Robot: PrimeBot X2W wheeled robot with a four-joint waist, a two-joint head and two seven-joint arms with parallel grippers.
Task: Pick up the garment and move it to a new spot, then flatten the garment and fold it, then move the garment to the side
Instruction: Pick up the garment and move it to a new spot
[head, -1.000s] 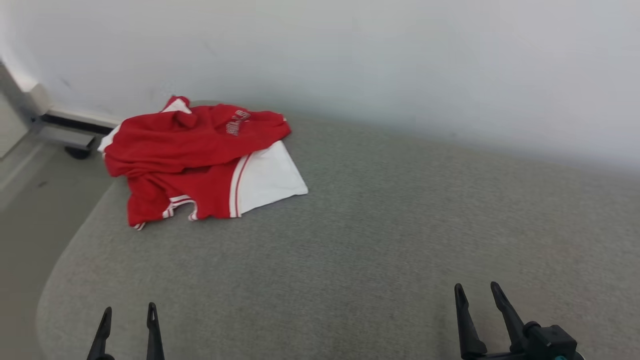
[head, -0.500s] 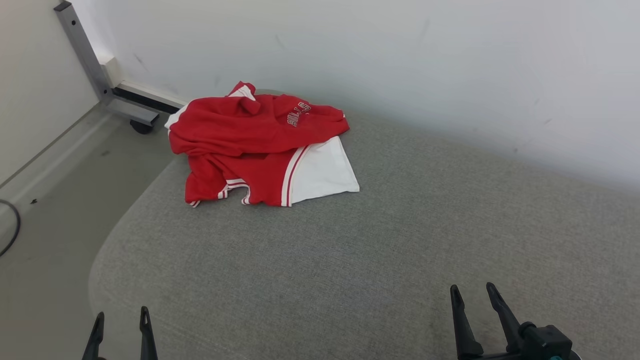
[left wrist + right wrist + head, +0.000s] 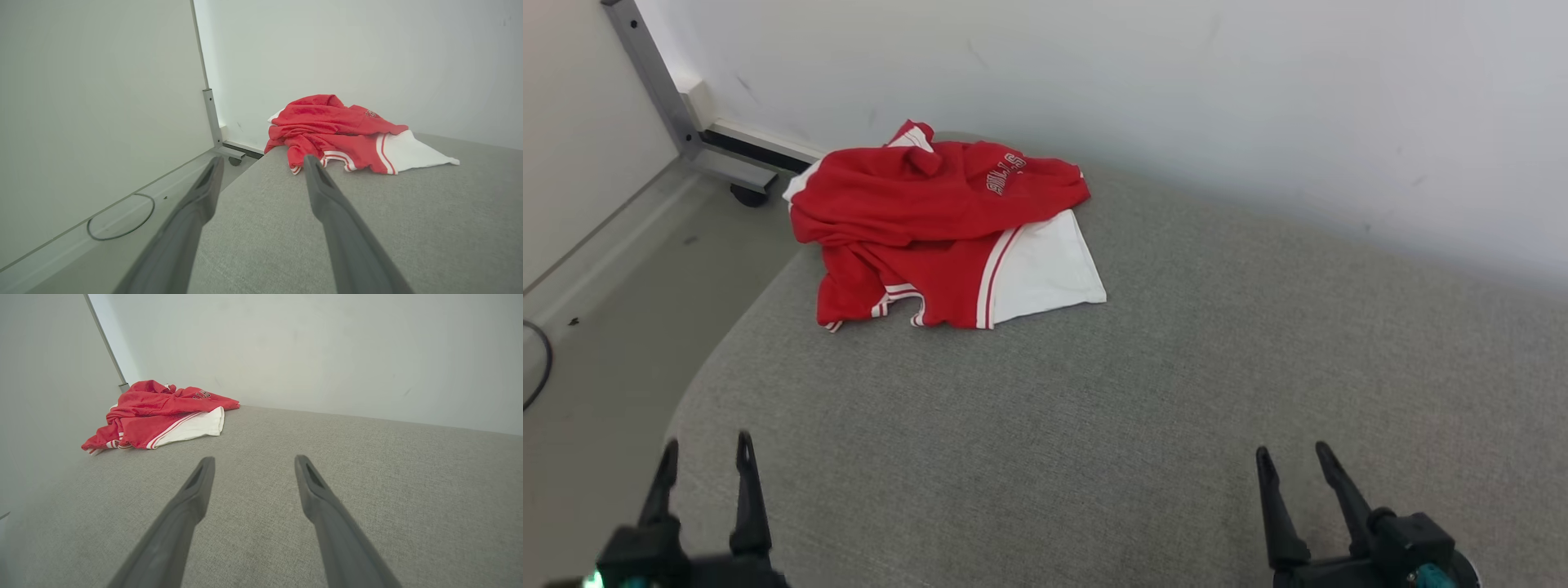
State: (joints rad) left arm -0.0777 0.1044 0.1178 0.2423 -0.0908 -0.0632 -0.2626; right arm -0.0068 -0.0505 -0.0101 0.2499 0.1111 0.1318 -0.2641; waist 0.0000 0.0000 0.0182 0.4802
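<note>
A crumpled red and white garment (image 3: 931, 224) lies in a heap at the far left corner of the grey padded surface (image 3: 1111, 408), close to the wall. It also shows ahead in the left wrist view as the garment (image 3: 343, 130), and far left in the right wrist view as the garment (image 3: 159, 412). My left gripper (image 3: 707, 449) is open at the near left edge, well short of the cloth. My right gripper (image 3: 1290, 453) is open at the near right, far from it. Both hold nothing.
A white wall (image 3: 1176, 98) runs along the back of the surface. To the left the floor (image 3: 596, 343) drops away, with a grey metal frame on a caster (image 3: 743, 194) and a dark cable loop (image 3: 120, 216). A pale panel (image 3: 98, 106) stands at the left.
The head camera has turned left, so the whole picture shifted right and the frame and floor came into sight. The left gripper has risen further into the head view. The garment lies unchanged.
</note>
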